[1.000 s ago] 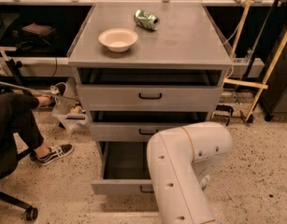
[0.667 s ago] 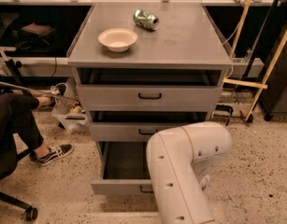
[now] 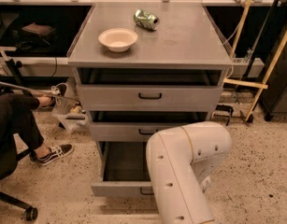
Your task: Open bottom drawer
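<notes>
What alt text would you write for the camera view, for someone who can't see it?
The bottom drawer of a grey three-drawer cabinet stands pulled out; the robot's white arm bends in front of it, the gripper out of sight. A bowl and a green can sit on top, and a seated person's leg shows at left.

Even overhead light, bright on cabinet (image 3: 180, 41) top; deep shadow inside bottom drawer (image 3: 126, 162) and behind cabinet; gripper hidden behind arm (image 3: 185, 162), at cabinet front.
</notes>
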### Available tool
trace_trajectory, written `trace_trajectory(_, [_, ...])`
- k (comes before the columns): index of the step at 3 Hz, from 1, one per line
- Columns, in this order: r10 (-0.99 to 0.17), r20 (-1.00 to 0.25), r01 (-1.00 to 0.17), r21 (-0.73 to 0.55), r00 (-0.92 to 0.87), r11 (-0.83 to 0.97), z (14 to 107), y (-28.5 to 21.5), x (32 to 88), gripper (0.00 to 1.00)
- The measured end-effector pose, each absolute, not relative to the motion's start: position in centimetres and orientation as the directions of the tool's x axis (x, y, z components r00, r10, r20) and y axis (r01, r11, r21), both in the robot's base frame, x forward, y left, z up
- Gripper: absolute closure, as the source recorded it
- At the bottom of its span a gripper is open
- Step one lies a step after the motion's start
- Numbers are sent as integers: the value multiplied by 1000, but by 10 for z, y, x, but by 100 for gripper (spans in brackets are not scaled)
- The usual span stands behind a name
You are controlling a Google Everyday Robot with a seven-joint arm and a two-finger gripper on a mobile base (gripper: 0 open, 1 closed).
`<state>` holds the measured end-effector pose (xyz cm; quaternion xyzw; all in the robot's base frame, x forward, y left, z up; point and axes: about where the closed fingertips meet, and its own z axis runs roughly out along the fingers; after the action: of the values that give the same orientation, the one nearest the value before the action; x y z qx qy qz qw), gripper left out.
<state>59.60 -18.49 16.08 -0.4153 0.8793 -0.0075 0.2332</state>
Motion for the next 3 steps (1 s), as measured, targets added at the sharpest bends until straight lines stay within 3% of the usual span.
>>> trace_trajectory(3, [-731, -418, -723, -215, -539, 656, 158, -187, 571, 100])
